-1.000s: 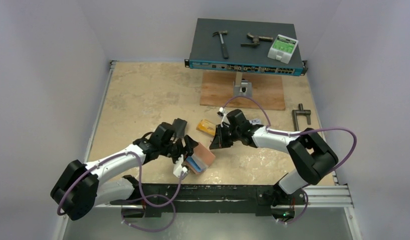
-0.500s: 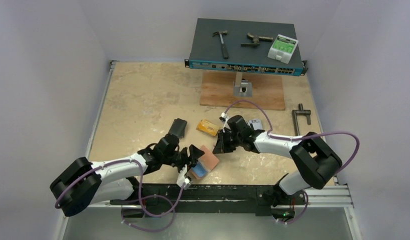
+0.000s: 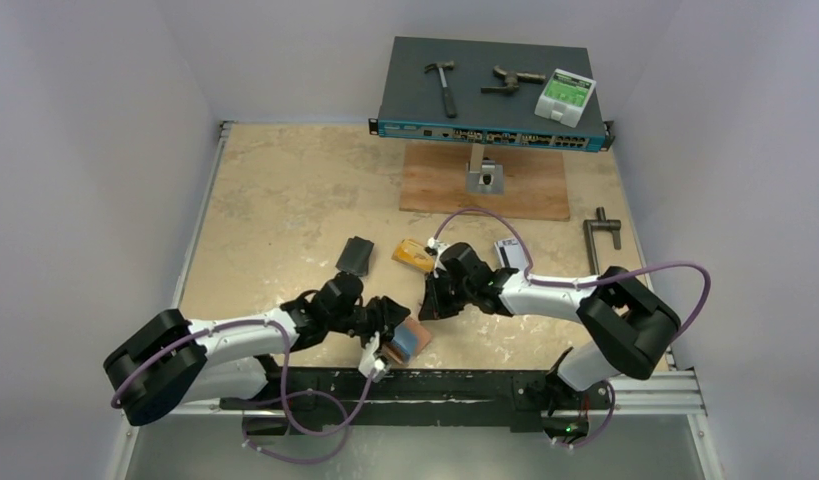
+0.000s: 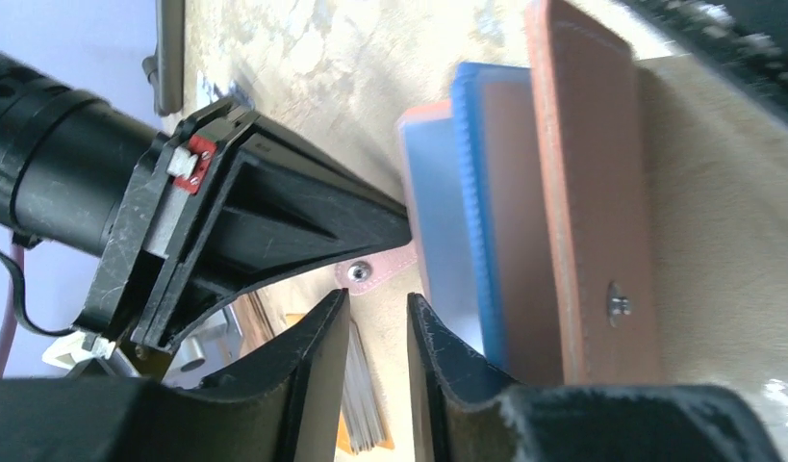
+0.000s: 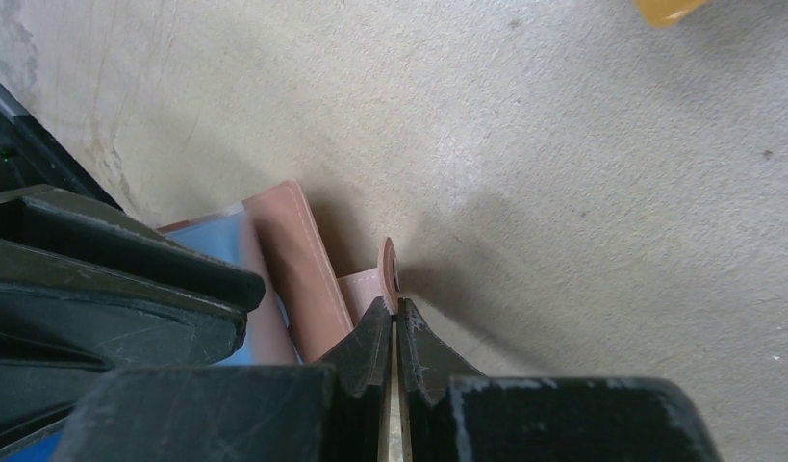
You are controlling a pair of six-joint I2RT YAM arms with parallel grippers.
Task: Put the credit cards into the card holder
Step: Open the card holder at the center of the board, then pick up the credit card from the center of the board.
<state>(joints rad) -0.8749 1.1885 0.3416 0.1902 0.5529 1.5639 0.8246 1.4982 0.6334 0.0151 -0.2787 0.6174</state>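
The salmon-pink card holder (image 3: 413, 338) stands half open on the table near the front edge, its blue lining showing (image 4: 582, 192) (image 5: 293, 260). My left gripper (image 3: 385, 325) (image 4: 378, 300) is open by a narrow gap with nothing between the jaws, right beside the holder. My right gripper (image 3: 432, 300) (image 5: 393, 306) is shut on the holder's snap tab (image 5: 390, 265) (image 4: 370, 273). The black credit cards (image 3: 356, 255), the orange-gold cards (image 3: 413, 253) and the silver-grey cards (image 3: 510, 250) lie on the table behind both grippers.
A network switch (image 3: 485, 95) at the back carries a hammer (image 3: 443, 85), a clamp and a white box. A wooden board (image 3: 485, 180) lies in front of it and a metal handle (image 3: 603, 232) at the right. The black front rail (image 3: 435, 385) runs just below the holder.
The left gripper and the card holder have moved toward the front edge and a little right. The right gripper has followed toward the front edge, staying at the holder's tab.
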